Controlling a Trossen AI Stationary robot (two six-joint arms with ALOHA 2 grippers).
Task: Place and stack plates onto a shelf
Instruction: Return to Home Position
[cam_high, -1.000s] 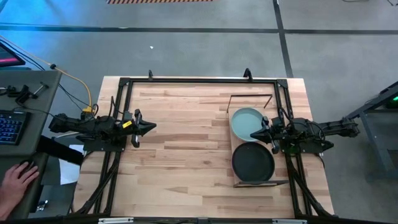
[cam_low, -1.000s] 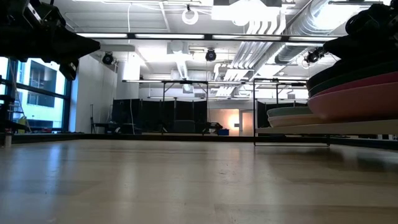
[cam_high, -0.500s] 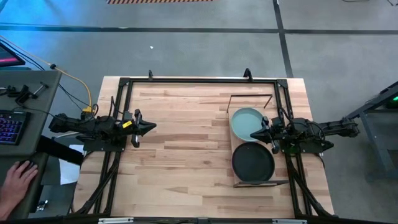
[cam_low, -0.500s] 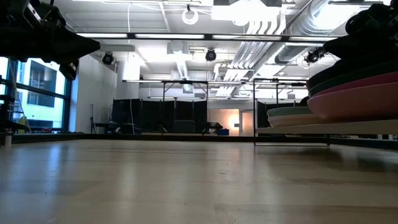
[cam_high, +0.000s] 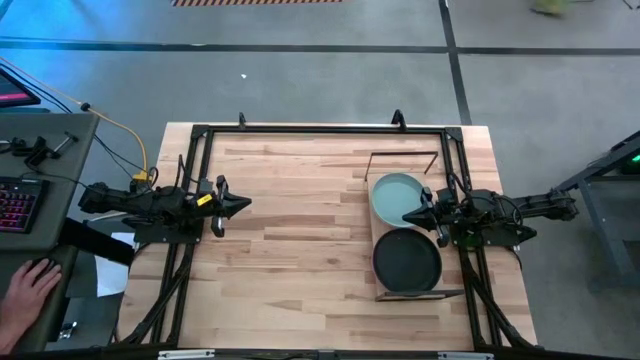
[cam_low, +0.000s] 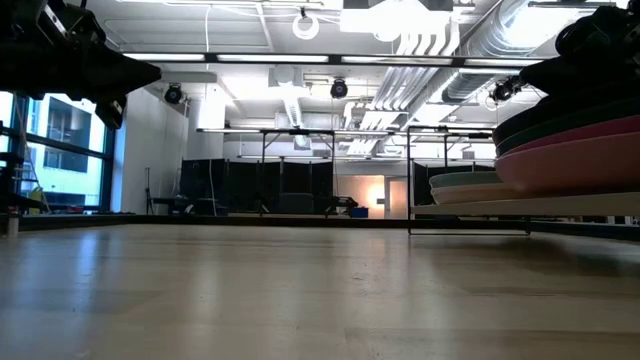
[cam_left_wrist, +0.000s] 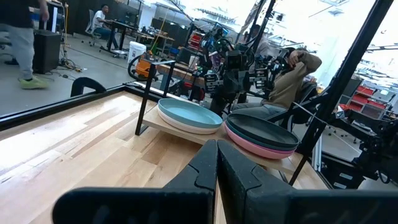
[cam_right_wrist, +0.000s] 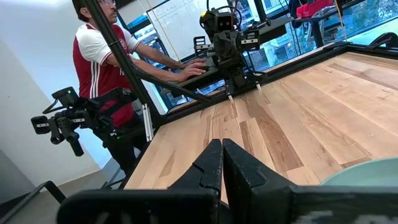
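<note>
The plates stand in two stacks on the light-wood shelf (cam_high: 381, 238) at the table's right. A pale teal plate (cam_high: 395, 196) tops the far stack, with a cream one under it (cam_left_wrist: 186, 126). A black plate (cam_high: 407, 262) tops the near stack, above a dark green and a magenta one (cam_low: 570, 160). My right gripper (cam_high: 408, 215) is shut and empty, above the teal plate's near right part. My left gripper (cam_high: 243, 205) is shut and empty, above the table's left side. The light pink plate is at the bottom of the near stack.
The shelf's black wire frame stands up at its far end (cam_high: 404, 155) and near end (cam_high: 420, 294). Bare plank tabletop (cam_high: 300, 240) lies between the arms. A person's hand (cam_high: 28, 290) and a keyboard (cam_high: 18, 205) are at a desk left of the table.
</note>
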